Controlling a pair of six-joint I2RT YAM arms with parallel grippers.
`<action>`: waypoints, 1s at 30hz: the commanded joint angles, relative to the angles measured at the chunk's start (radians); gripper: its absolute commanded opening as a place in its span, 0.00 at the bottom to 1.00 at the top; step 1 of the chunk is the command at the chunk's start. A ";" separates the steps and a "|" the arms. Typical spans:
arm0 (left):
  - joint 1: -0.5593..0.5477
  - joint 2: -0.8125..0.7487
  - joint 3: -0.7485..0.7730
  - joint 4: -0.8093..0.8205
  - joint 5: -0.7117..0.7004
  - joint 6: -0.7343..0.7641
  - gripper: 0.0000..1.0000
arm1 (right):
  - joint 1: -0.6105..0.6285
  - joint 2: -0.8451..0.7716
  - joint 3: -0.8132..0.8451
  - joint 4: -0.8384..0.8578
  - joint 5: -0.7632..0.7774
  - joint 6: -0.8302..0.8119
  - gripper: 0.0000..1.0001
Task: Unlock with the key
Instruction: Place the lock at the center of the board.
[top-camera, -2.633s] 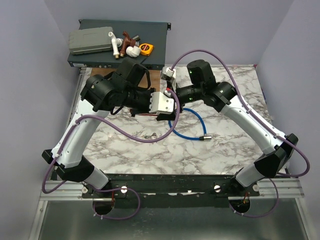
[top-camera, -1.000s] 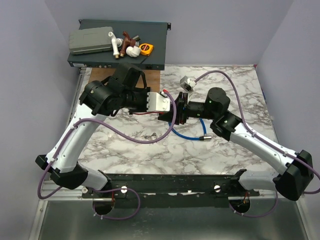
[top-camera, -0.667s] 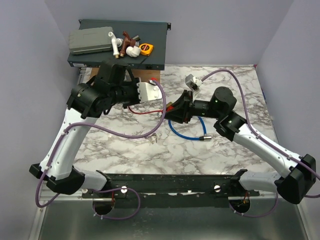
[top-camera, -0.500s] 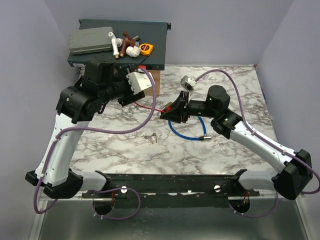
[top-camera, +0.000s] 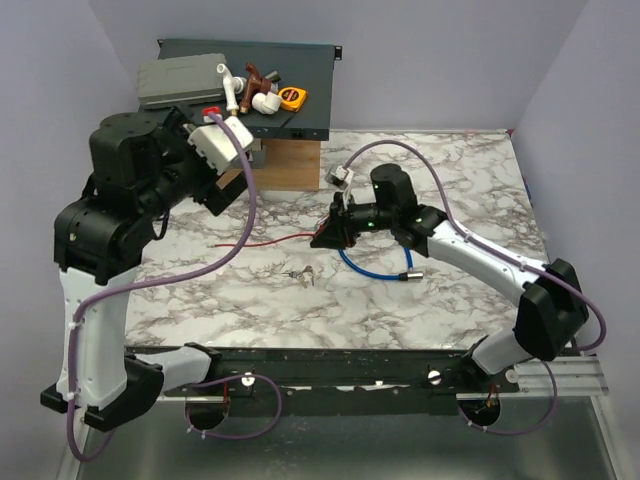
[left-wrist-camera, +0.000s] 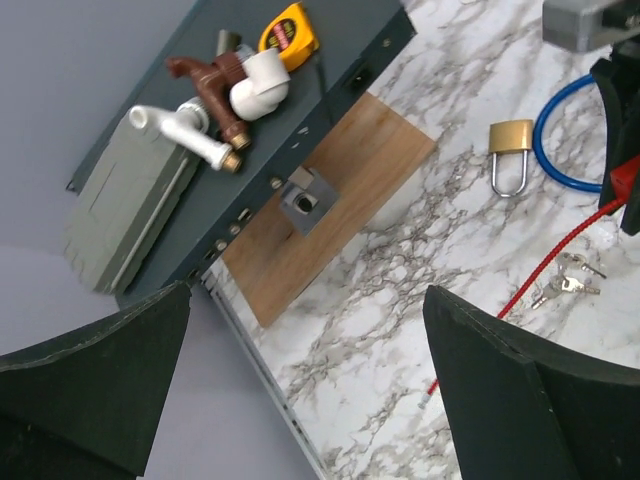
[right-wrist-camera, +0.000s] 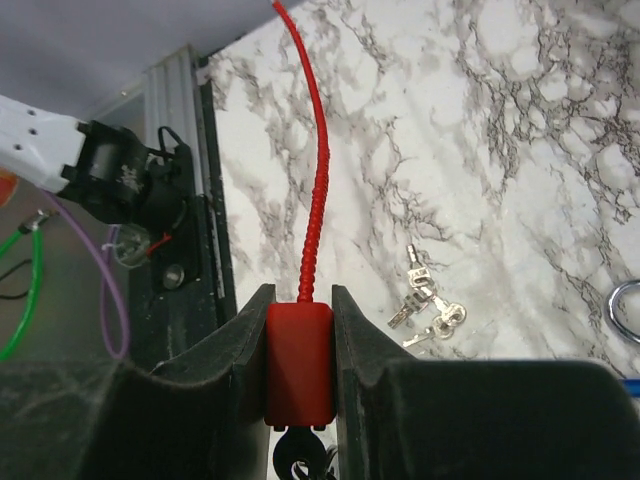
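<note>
My right gripper (right-wrist-camera: 300, 300) is shut on the red cable lock's small head (right-wrist-camera: 300, 365), well above the middle of the marble table (top-camera: 450, 180). A dark ring-shaped piece shows just below the head. The long thin red cord (right-wrist-camera: 315, 180) sticks out from the head above the marble (top-camera: 262, 240), and its free end (left-wrist-camera: 432, 386) is loose in the air. My left gripper (left-wrist-camera: 308, 295) hangs open and empty, high over the table's far left. The brass padlock (left-wrist-camera: 510, 150) lies flat beside the blue cable lock (left-wrist-camera: 555, 150).
A bunch of small silver keys (right-wrist-camera: 425, 300) lies on the marble near the cord. A wooden board (top-camera: 285, 165) sits at the back. Behind it a dark rack unit (top-camera: 300, 60) carries a grey box (top-camera: 180, 80), pipe fittings (top-camera: 250, 92) and a yellow tape measure (top-camera: 293, 97).
My left gripper has opened, let go of the red cord and swung up and back to the left. The cord's free end now sticks out in the air. The right gripper keeps its hold.
</note>
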 joint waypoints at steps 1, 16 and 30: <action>0.092 -0.057 -0.051 -0.023 0.041 -0.070 0.98 | 0.063 0.114 0.083 -0.038 0.104 -0.079 0.01; 0.216 -0.120 -0.699 0.142 0.314 -0.033 0.98 | 0.177 0.623 0.348 0.117 0.144 -0.034 0.01; 0.216 -0.088 -0.929 0.222 0.308 -0.003 0.98 | 0.195 0.873 0.459 0.225 0.203 0.038 0.12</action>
